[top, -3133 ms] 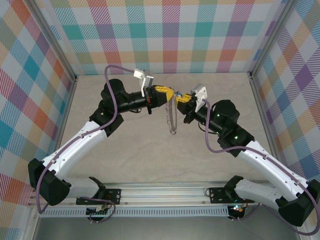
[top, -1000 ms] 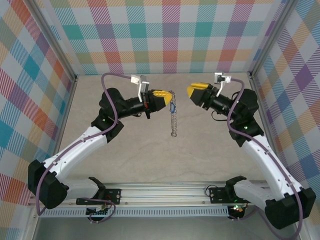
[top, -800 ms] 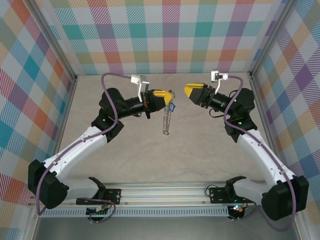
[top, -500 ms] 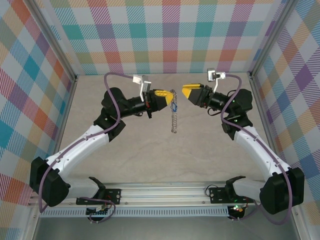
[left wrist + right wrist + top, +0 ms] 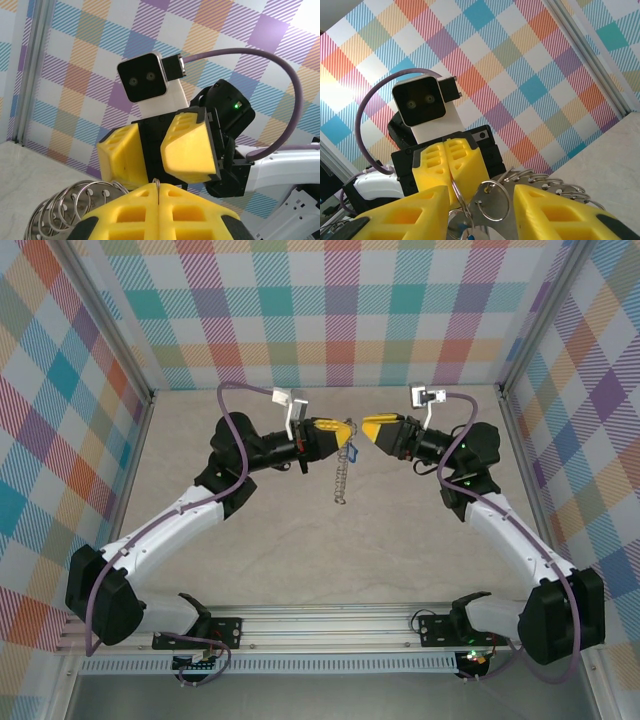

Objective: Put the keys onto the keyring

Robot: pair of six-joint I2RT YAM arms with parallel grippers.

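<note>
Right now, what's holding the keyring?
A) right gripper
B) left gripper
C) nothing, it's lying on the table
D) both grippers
B: the left gripper is pinched shut on the keyring, which dangles below it above the table, while the right gripper faces it with its fingers apart, not clamped on anything.

Two hands: one left hand (image 5: 347, 429), one right hand (image 5: 367, 426). One keyring (image 5: 342, 478), hanging below the left hand's tip. One blue-tagged key (image 5: 350, 451), just under that tip.
</note>
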